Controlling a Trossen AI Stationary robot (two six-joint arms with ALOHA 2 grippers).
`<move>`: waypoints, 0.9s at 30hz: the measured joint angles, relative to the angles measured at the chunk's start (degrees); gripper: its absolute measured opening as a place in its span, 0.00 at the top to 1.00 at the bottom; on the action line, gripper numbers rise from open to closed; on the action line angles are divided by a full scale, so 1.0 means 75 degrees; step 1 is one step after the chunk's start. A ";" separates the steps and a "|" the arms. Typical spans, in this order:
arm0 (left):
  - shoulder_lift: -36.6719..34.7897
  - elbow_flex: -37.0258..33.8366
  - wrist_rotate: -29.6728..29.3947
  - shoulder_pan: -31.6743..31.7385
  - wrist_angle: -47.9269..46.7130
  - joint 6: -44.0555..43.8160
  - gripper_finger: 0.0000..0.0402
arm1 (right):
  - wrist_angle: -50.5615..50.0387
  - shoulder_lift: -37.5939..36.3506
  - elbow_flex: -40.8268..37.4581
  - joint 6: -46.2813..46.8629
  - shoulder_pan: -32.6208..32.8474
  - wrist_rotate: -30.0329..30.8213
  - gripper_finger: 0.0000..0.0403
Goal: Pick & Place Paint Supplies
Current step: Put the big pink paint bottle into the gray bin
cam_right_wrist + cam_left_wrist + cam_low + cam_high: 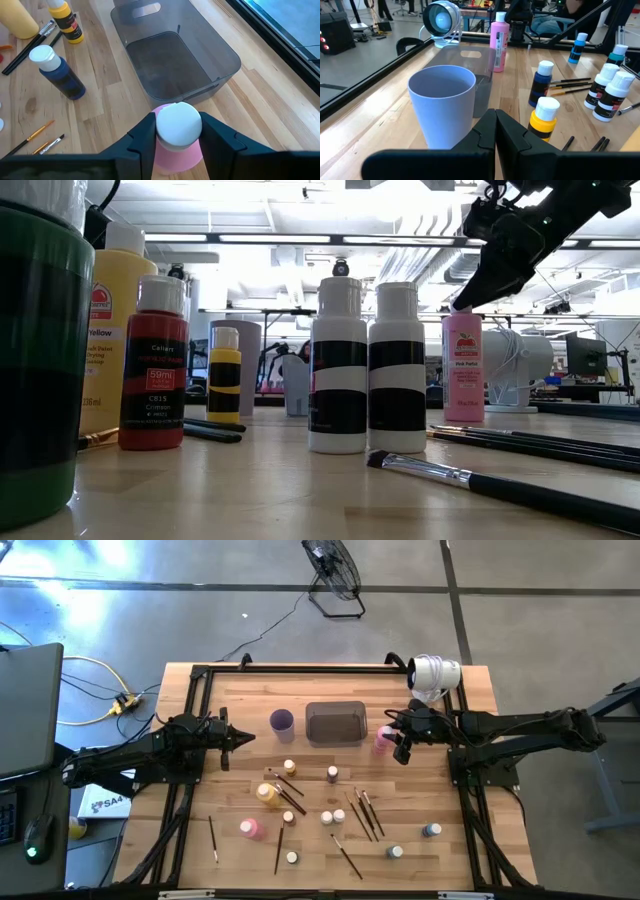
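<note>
A tall pink paint bottle [384, 738] [463, 370] stands upright on its base on the wood, just right of the dark grey tray [335, 723] [150, 40]. My right gripper [403, 743] [177, 137] is over it, shut on its white cap. My left gripper [240, 737] [495, 131] is shut and hovers left of the purple cup [282, 721] [442, 105]. Nearer the front lie a yellow-orange bottle [268, 794], a second pink bottle [250, 828], several small white-capped bottles [327, 816] and dark-handled brushes [365, 815]. My right gripper holds the pink bottle by its white cap [179, 125], pinched between the two fingers [142, 137], one on each side. It comes from above, slanting in from the table's right. The bottle is upright with its base [463, 416] on the table.
A white lamp [435, 673] sits at the far right corner, close behind my right arm. Black frame rails [300, 667] run along the table's edges. The tray [470, 60] and the purple cup stand side by side at the far middle. Bare wood lies between the tray and the scattered supplies.
</note>
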 joint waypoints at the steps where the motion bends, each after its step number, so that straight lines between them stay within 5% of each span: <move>1: 0.0000 0.0000 0.0000 -0.0003 0.0000 0.0000 1.00 | 0.0000 0.0000 0.0000 0.0000 0.0000 0.0000 0.70; 27: 0.0000 0.0000 0.0000 -0.0001 -0.0003 0.0000 1.00 | 0.0357 0.0000 -0.0013 0.0332 0.0000 -0.0049 0.71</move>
